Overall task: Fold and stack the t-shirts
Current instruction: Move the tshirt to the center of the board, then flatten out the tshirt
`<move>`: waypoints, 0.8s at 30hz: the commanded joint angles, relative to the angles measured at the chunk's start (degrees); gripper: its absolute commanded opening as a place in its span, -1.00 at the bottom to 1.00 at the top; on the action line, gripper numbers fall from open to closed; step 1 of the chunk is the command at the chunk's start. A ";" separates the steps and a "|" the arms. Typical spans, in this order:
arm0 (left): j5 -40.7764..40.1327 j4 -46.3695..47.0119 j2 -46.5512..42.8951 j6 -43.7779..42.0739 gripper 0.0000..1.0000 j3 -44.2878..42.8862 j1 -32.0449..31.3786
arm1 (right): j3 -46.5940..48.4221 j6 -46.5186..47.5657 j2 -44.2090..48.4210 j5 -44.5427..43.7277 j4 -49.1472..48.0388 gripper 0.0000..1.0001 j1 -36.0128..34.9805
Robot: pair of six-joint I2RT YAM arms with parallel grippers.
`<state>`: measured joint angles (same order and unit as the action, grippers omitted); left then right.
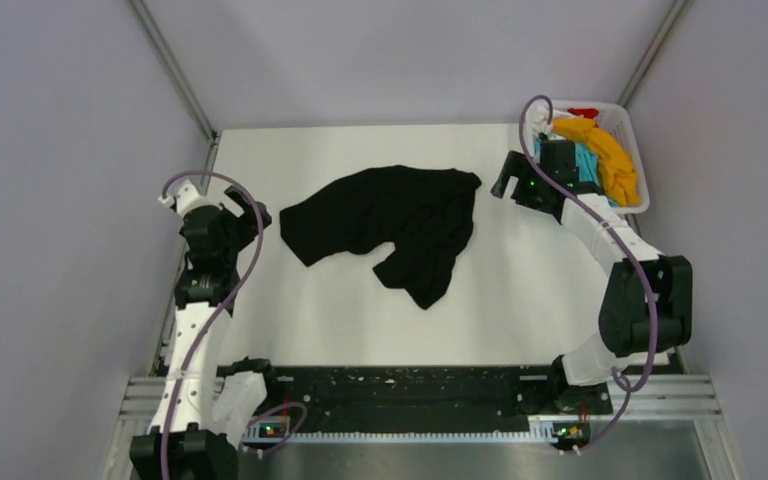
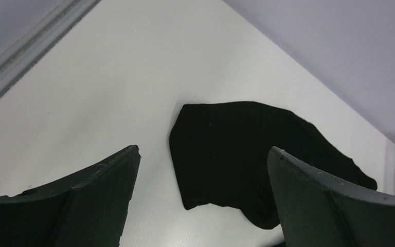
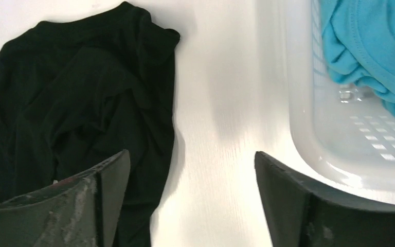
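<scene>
Black t-shirt [image 1: 390, 225] crumpled mid-worktop [image 1: 290, 320], not yet flat. Orange t-shirt [image 1: 605, 155] and sky-blue t-shirt [image 3: 370, 46] in basket [image 1: 641, 170], far right corner. Left claw [image 2: 203, 150] apart, empty. Right claw [image 3: 191, 153] apart, empty, between black t-shirt and basket. Step, likely: spreading black t-shirt. Next: pinch opposite edges, pull flat.

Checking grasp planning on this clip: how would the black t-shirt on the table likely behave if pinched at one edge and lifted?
Probably floppy: the black t-shirt lies crumpled in soft folds on the table, so it would likely drape from the pinch. Pushed, it would probably bunch up rather than slide whole.
</scene>
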<state>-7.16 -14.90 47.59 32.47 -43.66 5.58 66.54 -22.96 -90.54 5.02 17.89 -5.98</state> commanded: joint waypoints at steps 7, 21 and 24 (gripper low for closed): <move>11.74 3.24 14.60 2.86 0.96 3.90 0.21 | -6.02 10.95 10.63 -13.18 -4.61 0.98 -18.97; 24.06 2.58 37.98 3.97 0.37 -1.96 -0.15 | -13.18 7.98 5.87 -6.31 -2.26 0.96 -35.64; 23.81 3.39 41.42 4.50 0.30 -3.35 -0.97 | -14.64 8.33 5.78 -6.19 -1.43 0.95 -37.74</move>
<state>14.31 -15.31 85.95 35.75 -43.51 5.41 53.19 -14.13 -86.72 -2.92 16.34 -40.91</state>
